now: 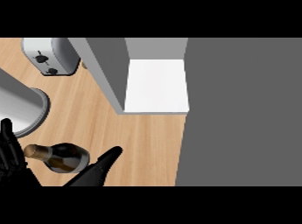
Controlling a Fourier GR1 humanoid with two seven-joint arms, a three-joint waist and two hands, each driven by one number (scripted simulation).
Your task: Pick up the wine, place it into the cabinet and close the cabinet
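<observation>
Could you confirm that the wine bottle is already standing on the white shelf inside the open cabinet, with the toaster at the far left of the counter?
Not quite. In the head view the wine bottle is not on the white shelf of the open cabinet; it stands on the wooden counter, between the left hand and the right hand. The toaster is indeed at the far left.

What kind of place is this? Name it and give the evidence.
Most likely a kitchen counter: a wooden countertop carries a toaster, a wine bottle and an open cabinet with a white shelf.
</observation>
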